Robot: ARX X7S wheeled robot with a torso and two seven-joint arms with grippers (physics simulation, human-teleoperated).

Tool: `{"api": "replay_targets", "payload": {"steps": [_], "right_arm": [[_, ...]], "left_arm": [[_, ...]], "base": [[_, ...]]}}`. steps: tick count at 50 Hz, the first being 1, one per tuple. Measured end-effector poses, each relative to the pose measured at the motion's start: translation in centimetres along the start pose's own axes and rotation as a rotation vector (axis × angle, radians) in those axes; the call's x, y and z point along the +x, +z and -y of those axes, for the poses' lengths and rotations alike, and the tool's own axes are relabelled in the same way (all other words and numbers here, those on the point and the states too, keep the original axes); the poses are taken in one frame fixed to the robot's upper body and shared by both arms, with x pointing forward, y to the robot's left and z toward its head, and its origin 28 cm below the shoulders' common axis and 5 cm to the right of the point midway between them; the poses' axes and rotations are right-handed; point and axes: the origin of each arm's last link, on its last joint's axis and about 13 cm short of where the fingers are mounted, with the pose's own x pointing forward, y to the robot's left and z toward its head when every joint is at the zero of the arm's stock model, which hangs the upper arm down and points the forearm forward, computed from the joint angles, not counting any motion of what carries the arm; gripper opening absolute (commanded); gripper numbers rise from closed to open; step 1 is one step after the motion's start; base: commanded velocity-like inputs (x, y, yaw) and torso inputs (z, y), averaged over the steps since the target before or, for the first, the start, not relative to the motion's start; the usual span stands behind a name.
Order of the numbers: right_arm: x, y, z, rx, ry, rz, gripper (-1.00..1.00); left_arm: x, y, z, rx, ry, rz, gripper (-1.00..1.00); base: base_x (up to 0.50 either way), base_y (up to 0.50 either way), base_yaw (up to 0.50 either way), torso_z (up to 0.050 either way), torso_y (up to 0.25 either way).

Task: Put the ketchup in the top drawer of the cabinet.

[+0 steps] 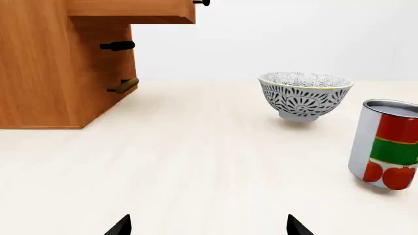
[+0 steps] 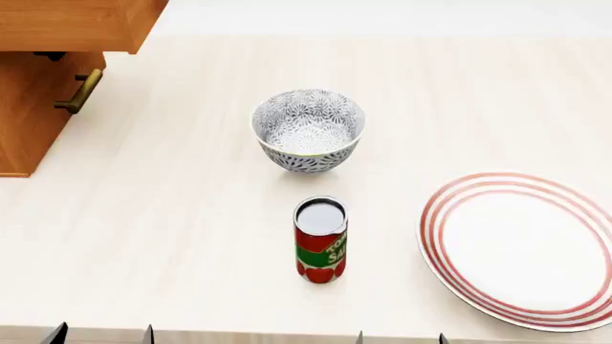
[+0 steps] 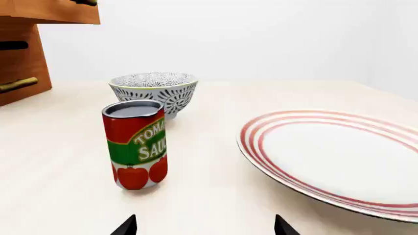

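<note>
The ketchup can (image 2: 320, 240), red with a green band and silver top, stands upright on the table near the front middle; it also shows in the right wrist view (image 3: 135, 144) and the left wrist view (image 1: 387, 144). The cabinet (image 2: 34, 107) stands at the far left. Its top drawer (image 2: 72, 25) is pulled out, overhanging the lower handles; it also shows in the left wrist view (image 1: 134, 11). My left gripper (image 1: 209, 227) and right gripper (image 3: 204, 227) are both open and empty, low at the table's front edge, short of the can.
A grey-patterned white bowl (image 2: 308, 129) stands behind the can. A white plate with red rings (image 2: 521, 247) lies at the right. A lower drawer's brass handle (image 2: 82, 92) sticks out from the cabinet front.
</note>
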Motion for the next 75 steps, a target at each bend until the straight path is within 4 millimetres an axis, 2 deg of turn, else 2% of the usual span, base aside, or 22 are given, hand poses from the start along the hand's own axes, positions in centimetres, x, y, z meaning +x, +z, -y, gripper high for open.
{"api": "replay_targets", "payload": {"steps": [11, 27, 39, 51, 75], "right_arm": [[0.1, 1.0, 0.1, -0.026, -0.022, 0.009, 1.0], [0.1, 6.5, 0.7, -0.067, -0.053, 0.101, 1.0], [-0.3, 9.1, 0.7, -0.051, -0.056, 0.164, 1.0], [-0.6, 9.7, 0.7, -0.034, -0.05, 0.174, 1.0], [-0.5, 9.7, 0.6, -0.022, -0.036, 0.167, 1.0]], "left_arm": [[-0.3, 0.8, -0.1, -0.052, -0.052, 0.003, 1.0], [-0.7, 6.6, -0.9, -0.072, -0.053, 0.084, 1.0], [-1.6, 9.9, -1.1, -0.071, -0.053, 0.175, 1.0], [-1.9, 10.6, -1.1, -0.079, -0.053, 0.197, 1.0], [-1.8, 10.6, -1.1, -0.079, -0.06, 0.196, 1.0]], "base": [[0.0, 0.0, 0.0, 0.0, 0.0], [0.0, 0.0, 0.0, 0.0, 0.0], [0.02, 0.0, 0.0, 0.0, 0.0], [0.3, 0.0, 0.0, 0.0, 0.0], [0.35, 0.0, 0.0, 0.0, 0.0]]}}
